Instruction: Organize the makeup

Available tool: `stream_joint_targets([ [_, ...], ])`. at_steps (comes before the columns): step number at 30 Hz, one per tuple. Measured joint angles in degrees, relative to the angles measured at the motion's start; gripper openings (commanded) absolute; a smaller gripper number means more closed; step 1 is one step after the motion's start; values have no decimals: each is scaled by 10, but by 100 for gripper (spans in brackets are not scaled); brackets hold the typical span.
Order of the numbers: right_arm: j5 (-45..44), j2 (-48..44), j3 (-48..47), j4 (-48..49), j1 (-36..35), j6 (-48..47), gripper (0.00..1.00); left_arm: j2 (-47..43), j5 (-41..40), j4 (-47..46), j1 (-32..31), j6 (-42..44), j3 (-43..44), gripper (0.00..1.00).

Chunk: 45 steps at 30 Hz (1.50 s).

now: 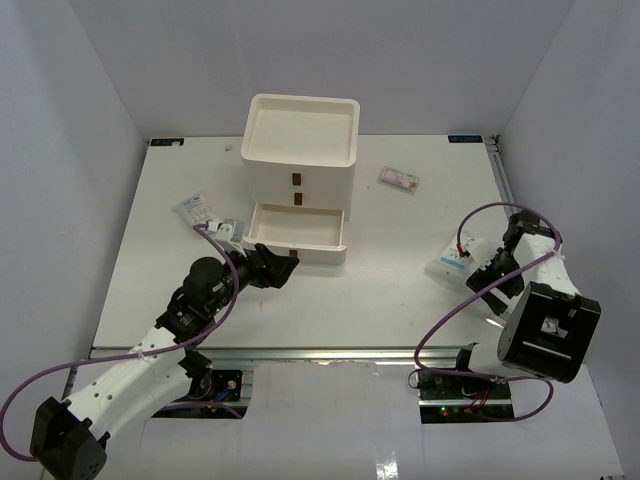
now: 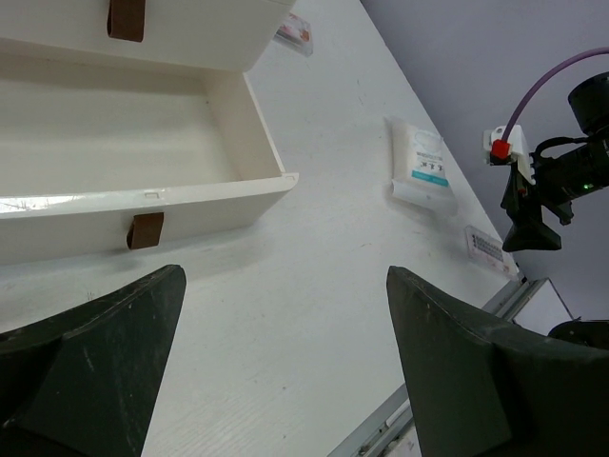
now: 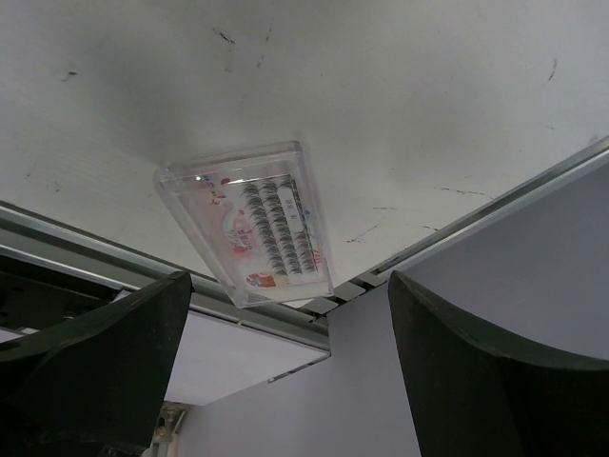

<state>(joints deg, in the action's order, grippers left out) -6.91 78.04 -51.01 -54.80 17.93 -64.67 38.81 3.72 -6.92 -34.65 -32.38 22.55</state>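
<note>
My left gripper (image 1: 283, 266) (image 2: 285, 278) is open and empty, raised over the table just in front of the box's open, empty bottom drawer (image 1: 297, 251) (image 2: 143, 205). A clear sachet with blue print (image 1: 199, 210) lies left of the drawer. A flat pink-red packet (image 1: 398, 179) (image 2: 295, 30) lies right of the box. A white packet with teal print (image 1: 446, 263) (image 2: 420, 163) lies at the right. My right gripper (image 1: 490, 280) (image 3: 290, 281) is open and empty above a clear lash case (image 3: 249, 223) (image 2: 487, 246) by the table's edge rail.
The white three-drawer box (image 1: 300, 135) stands at the back centre with its two upper drawers shut. A metal rail (image 3: 114, 255) runs along the table edge under my right gripper, with the purple wall (image 3: 400, 381) beyond. Purple cables loop from both arms.
</note>
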Motion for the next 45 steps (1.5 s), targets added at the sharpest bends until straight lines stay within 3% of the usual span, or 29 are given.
stream_joint_targets([
  [10, -3, 94, -2, 24, 53, -34, 90, 13, 0, 8, 0, 0, 1, 98],
  [31, 25, 89, 44, 50, 56, -43, 90, 29, 0, 9, 0, 2, 7, 98],
  [41, 24, 66, 70, 79, 56, -37, 99, 29, 0, 9, 0, 2, 7, 98],
  [45, 23, 66, 72, 81, 56, -36, 84, 28, 0, 9, 0, 2, 7, 98],
])
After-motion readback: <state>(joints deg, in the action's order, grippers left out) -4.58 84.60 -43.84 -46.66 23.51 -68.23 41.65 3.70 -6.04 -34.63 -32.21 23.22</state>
